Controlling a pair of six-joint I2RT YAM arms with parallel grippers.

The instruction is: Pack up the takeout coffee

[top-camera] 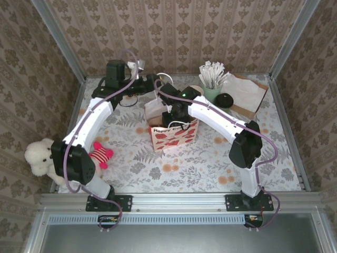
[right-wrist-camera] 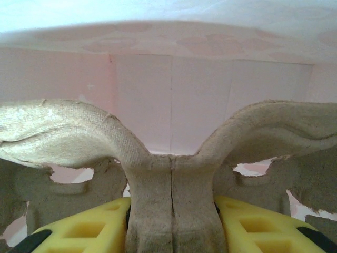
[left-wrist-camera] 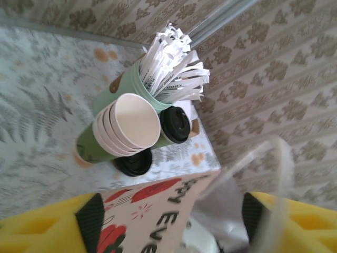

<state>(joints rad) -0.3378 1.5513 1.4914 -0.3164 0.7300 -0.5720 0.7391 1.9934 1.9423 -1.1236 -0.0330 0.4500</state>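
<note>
Right gripper (right-wrist-camera: 171, 232) pinches pulp carrier (right-wrist-camera: 171, 179) (inside bag (top-camera: 176, 136)); left gripper (left-wrist-camera: 171, 216) spread.

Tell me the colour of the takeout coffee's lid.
Black; the takeout coffee shows best in the left wrist view.

Beige-and-brown damask-papered walls (top-camera: 179, 31) close in three sides of a table (top-camera: 200, 168) spread with a pale cloth printed with grey ferns and orange blossoms. Aluminium posts (top-camera: 59, 39) rise at the rear corners, and an aluminium rail (top-camera: 179, 201) runs along the near edge. The light is soft and even.
</note>
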